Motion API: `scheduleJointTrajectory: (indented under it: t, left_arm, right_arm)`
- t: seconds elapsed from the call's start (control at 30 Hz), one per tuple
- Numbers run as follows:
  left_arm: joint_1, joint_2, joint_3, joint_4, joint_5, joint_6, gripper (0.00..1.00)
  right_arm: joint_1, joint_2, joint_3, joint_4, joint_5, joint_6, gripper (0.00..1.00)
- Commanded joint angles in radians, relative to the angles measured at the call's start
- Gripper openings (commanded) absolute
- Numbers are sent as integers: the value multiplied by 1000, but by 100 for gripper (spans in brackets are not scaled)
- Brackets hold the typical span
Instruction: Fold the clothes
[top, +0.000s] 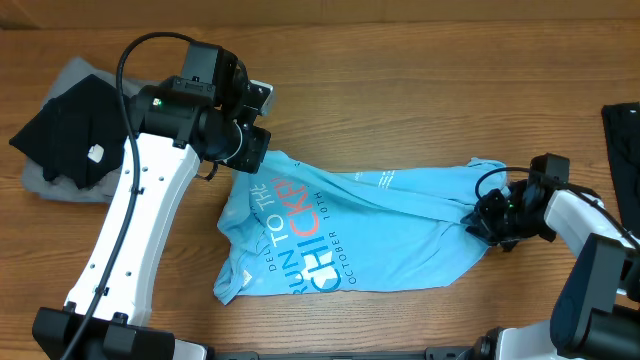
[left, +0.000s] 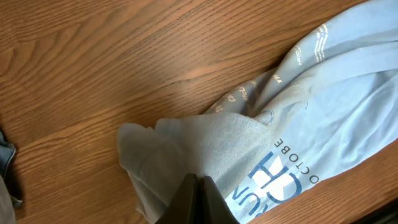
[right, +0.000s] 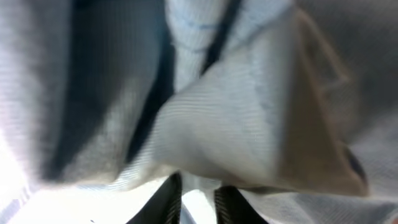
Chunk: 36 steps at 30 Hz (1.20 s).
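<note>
While left gripper (left: 194, 183) pinches sky-blue T-shirt (top: 380, 225) corner, fingers fully closed, right gripper (right: 198, 196), fingers nearly together, seemingly clamps its bunched edge.

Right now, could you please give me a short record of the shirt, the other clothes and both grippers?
garment handled: light blue T-shirt, lettering up, lying crumpled on the wooden table
left gripper: jaws shut on the shirt's edge, at its left end in the overhead view
right gripper: at the bunched right end, cloth between narrow jaws; grip unclear
other clothes: black garment on grey garment, far left, apart from the shirt
folding: not yet folded
</note>
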Motion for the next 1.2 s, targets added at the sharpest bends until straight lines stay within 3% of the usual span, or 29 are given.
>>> scheduleJointTrajectory:
  t: [0.0,0.2,0.33,0.47,1.03,1.17]
  left_arm:
    - [-3,-27,13,4,8,-3,4]
    - [-5,-27,13,3,8,-3,4]
    - [-3,-27,13,3,8,-3,4]
    - [-4,-27,13,4,9,-3,4]
    - [-4,-27,13,4,8,-3,4]
    - [-4,-27,13,4,8,-3,4]
  right_arm:
    - [-3,-14,-8,-2,-5,3,15]
    - [-3,-40,9,-24,-9,-16,13]
    - [-2,-46,26,-68,-64,-19,38]
    - [-2,-45,26,-68,-79,-18,42]
    - [42,-43,3,9,-37,168,44]
    - [51,-43,-11,31,-3,203,39]
